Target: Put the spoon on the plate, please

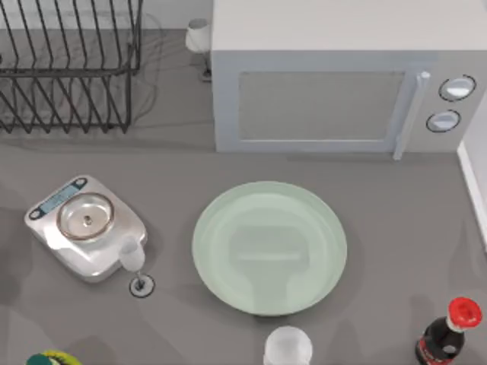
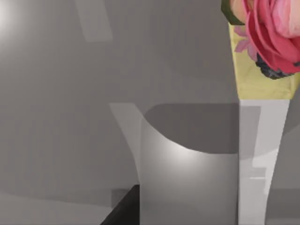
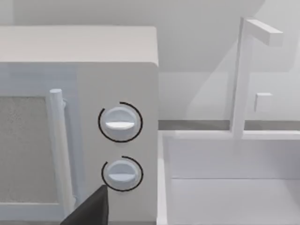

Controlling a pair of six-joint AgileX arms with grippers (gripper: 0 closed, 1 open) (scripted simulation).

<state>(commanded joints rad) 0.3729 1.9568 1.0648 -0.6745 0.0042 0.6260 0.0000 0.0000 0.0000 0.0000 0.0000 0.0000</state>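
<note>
"So where is the spoon?" asks Mia.

"I cannot tell for sure. Nothing lies on the plate point(image 1: 221, 251), so the spoon is not there yet. Far behind the plate, by the corner of the microwave point(image 1: 319, 99), stands a small white thing point(image 1: 197, 35) with a thin stalk. Maybe that is it, maybe not."

"Is your claw holding something?"

"I cannot tell if my left claw point(image 2: 123, 209) or my right claw point(image 3: 89, 208) is apart or together. I just see a dark tip of each. My right claw faces the microwave knobs point(image 3: 120, 123)."

"Why is the plate in the middle?"

"I think it is so both arms can reach it. The scale point(image 1: 87, 228) and the little glass point(image 1: 132, 257) sit left of the plate. The bottle point(image 1: 445, 334) sits to its right. That leaves room to come down."
</note>
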